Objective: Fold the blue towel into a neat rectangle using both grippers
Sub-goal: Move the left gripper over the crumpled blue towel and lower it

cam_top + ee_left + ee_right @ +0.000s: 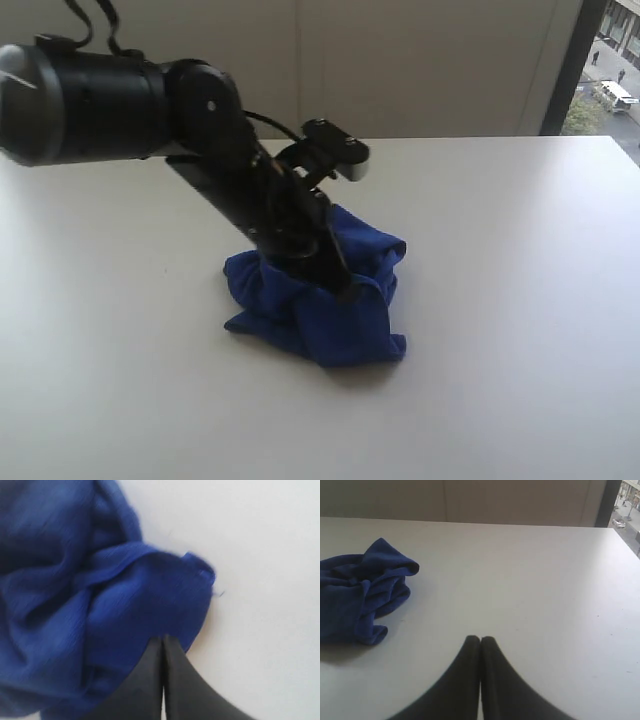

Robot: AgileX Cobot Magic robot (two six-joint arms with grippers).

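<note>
The blue towel [330, 310] lies crumpled in a heap near the middle of the white table. My left gripper [345, 290] reaches down from the left over the heap. In the left wrist view its tips [163, 638] are shut tight together above the towel [100, 605], close to one edge, and no cloth shows between them. My right gripper [480, 639] is shut and empty above bare table, well away from the towel [360, 595]. It is outside the exterior view. The white tag is hidden.
The white table [520, 300] spreads on every side of the heap. A beige wall runs behind its far edge [450, 138]. A window strip [610, 60] is at the far right corner.
</note>
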